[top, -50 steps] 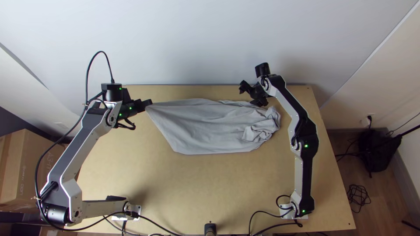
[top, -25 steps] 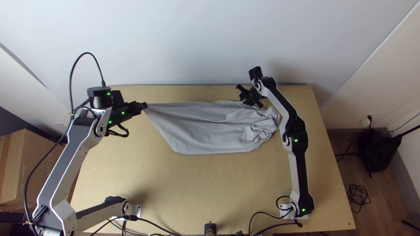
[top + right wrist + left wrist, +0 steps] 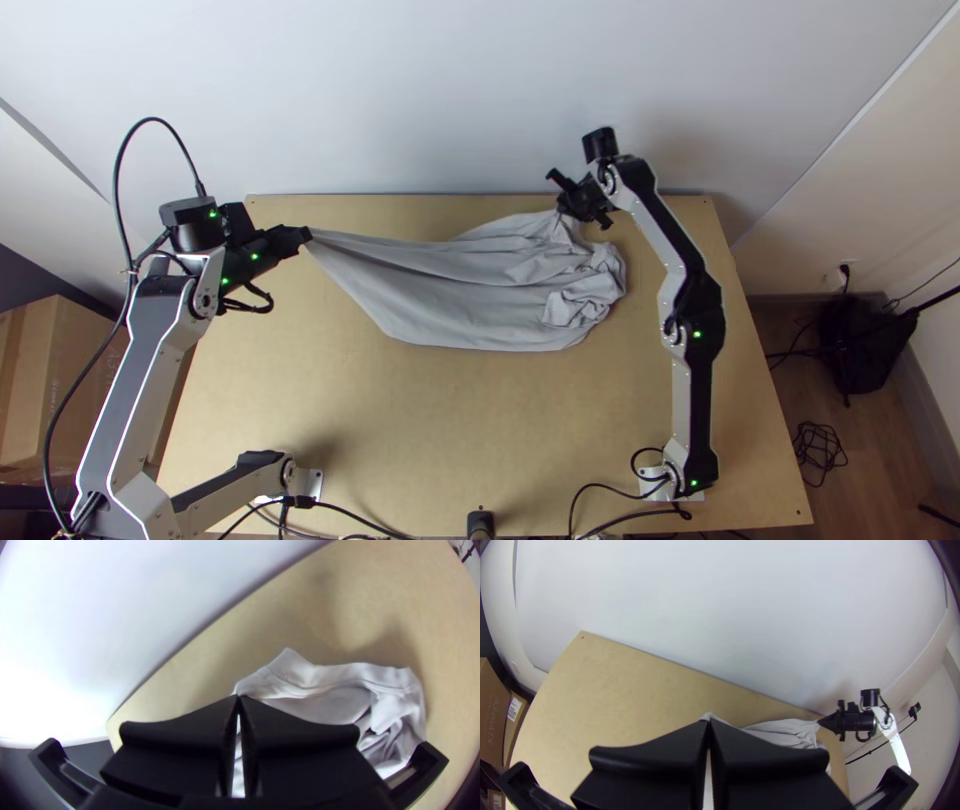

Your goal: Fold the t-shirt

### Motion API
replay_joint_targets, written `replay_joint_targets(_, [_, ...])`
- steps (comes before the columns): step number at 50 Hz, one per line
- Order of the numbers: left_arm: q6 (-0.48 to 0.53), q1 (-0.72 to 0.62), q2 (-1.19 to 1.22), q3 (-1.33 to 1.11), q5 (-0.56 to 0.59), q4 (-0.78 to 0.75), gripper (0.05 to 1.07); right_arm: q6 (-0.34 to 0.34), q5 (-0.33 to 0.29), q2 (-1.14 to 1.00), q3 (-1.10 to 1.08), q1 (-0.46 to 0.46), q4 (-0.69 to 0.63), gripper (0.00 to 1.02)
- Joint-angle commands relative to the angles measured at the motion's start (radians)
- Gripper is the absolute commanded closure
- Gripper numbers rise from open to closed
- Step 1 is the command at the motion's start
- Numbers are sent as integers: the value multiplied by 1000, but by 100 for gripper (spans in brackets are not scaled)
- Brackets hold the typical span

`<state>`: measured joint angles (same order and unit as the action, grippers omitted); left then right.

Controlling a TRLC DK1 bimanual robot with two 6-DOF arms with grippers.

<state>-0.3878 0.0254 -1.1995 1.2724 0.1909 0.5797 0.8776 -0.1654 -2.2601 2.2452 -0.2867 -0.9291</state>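
The light wooden table (image 3: 420,430) has a small dark dot at each of its 2 far corners, and across its far half lies 1 grey t-shirt (image 3: 470,310), loosely spread and creased, its left part drawn out narrow toward the far left corner and its right part bunched in folds nearer the right edge. Along the near edge sit 2 base plates, the left plate (image 3: 314,483) toward the near left corner and the right plate (image 3: 653,489) toward the near right corner, with black cables (image 3: 600,486) beside them.
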Motion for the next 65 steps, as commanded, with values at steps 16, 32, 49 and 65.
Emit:
replay_joint_targets(16, [72, 18, -37, 130, -50, -146, 105, -98, 9, 287, -9, 67, -10, 100])
replay_joint_targets(32, [136, 16, -97, 346, -139, -208, 105, -140, 10, 493, -7, 115, 118, 100])
replay_joint_targets(49, [167, 18, 6, 495, -202, -241, 105, -198, 21, 807, -79, 110, 312, 100])
replay_joint_targets(65, [198, 16, 337, 475, -208, -238, 105, -302, 18, 1252, -355, 87, 441, 100])
